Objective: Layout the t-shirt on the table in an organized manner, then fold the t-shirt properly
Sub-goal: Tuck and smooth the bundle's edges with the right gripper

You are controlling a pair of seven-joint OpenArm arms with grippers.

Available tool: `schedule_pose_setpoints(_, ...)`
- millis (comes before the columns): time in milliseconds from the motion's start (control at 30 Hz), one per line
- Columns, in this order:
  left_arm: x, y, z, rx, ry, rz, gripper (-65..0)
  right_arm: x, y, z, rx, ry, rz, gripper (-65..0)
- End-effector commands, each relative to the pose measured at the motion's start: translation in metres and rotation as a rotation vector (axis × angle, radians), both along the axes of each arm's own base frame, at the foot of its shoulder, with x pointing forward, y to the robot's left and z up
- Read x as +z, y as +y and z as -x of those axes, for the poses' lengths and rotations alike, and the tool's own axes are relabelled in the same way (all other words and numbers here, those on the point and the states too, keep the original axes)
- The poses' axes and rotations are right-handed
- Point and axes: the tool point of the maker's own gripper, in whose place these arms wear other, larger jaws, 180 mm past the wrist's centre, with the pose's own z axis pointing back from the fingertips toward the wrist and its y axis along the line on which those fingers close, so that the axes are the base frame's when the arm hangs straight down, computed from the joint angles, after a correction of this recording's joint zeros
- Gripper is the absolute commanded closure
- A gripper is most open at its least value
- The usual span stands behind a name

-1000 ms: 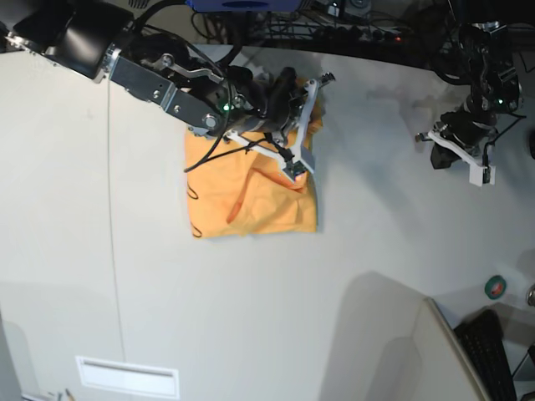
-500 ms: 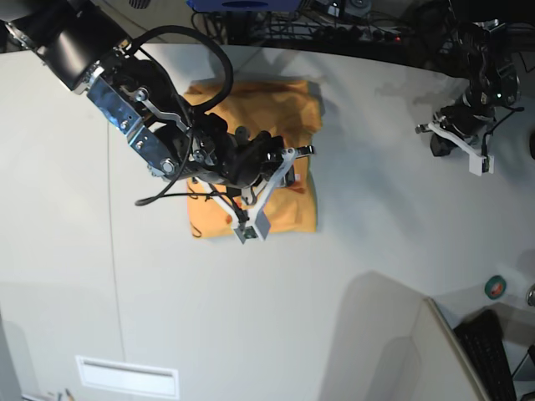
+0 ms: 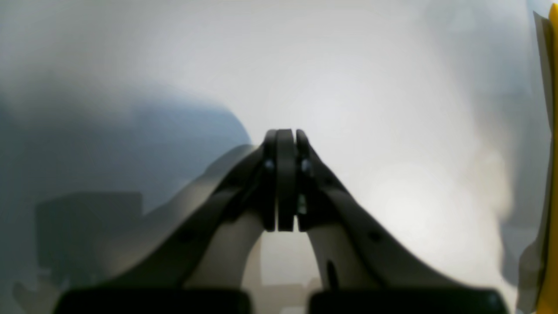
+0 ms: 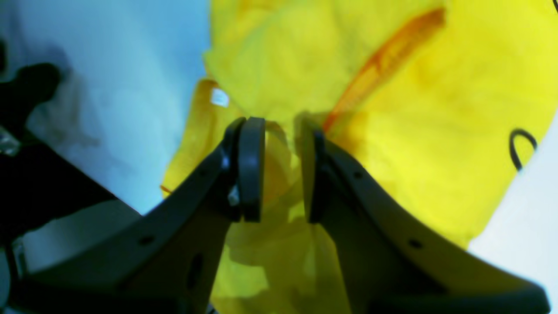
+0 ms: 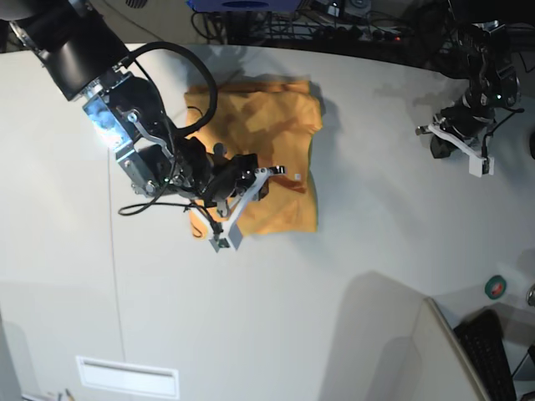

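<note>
t-shirt (image 4: 392,113) under parted right end effector (image 4: 281,170)

We take this for a robotics lab or test room. Two black mechanical arms with white brackets (image 5: 150,142) work over a wide, bare, matte white-grey tabletop (image 5: 351,251), and a tangle of black cables and power strips (image 5: 334,29) runs along its far edge. A black computer keyboard (image 5: 493,355) sits at the near right corner beside a small green roll of tape (image 5: 496,287) (nothing here looks domestic).
</note>
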Motion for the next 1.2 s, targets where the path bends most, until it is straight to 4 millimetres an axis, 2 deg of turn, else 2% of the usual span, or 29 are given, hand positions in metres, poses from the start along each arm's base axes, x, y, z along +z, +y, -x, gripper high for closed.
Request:
schedule_pose_setpoints(0, 0.012, 0.008, -0.009, 0.0, -0.044, -0.019, 0.0, 0.009, 0.002, -0.012, -0.011, -0.03, -0.023, -14.3)
schedule_pose_setpoints(100, 0.012, 0.008, -0.009, 0.0, -0.044, -0.019, 0.0, 0.017, 0.006, -0.015, -0.021, -0.041, -0.055, -14.1)
schedule_pose_setpoints(233, 0.012, 0.008, -0.009, 0.0, -0.044, -0.019, 0.0, 0.05, 0.034, -0.005, 0.037, -0.106, -0.155, -14.1)
schedule_pose_setpoints(300, 0.012, 0.008, -0.009, 0.0, -0.044, -0.019, 0.0, 0.057, 0.05, 0.0, 0.066, -0.113, -0.197, -14.1)
schedule_pose_setpoints(333, 0.012, 0.008, -0.009, 0.0, -0.044, -0.019, 0.0, 0.056, 0.055, 0.001, 0.073, -0.105, -0.207, -14.1)
schedule_pose_setpoints(433, 0.012, 0.008, -0.009, 0.0, -0.044, -0.019, 0.0, 0.034, 0.061, 0.009, 0.072, -0.037, -0.193, -14.1)
schedule_pose_setpoints(500, 0.012, 0.008, -0.009, 0.0, -0.044, -0.019, 0.0, 0.018, 0.057, 0.011, 0.054, 0.002, -0.173, -14.0)
schedule_pose_setpoints(600, 0.012, 0.008, -0.009, 0.001, -0.043, -0.018, 0.0, 0.007, 0.052, 0.012, 0.048, 0.029, -0.151, -14.0)
schedule_pose_setpoints(667, 0.012, 0.008, -0.008, 0.001, -0.041, -0.018, 0.0, 0.006, 0.049, 0.011, 0.041, 0.03, -0.148, -14.1)
schedule_pose_setpoints(900, 0.012, 0.008, -0.009, 0.001, -0.043, -0.018, 0.0, 0.005, 0.009, -0.016, -0.121, 0.035, -0.162, -14.1)
schedule_pose_setpoints(967, 0.012, 0.008, -0.009, 0.001, -0.043, -0.018, 0.0, 0.0, 0.001, -0.019, -0.146, 0.047, -0.161, -14.1)
schedule_pose_setpoints(1067, 0.012, 0.008, -0.009, 0.001, -0.043, -0.018, 0.0, -0.009, -0.002, -0.017, -0.155, 0.073, -0.149, -14.1)
schedule_pose_setpoints(1167, 0.012, 0.008, -0.009, 0.001, -0.043, -0.018, 0.0, -0.01, 0.0, -0.015, -0.155, 0.078, -0.154, -13.5)
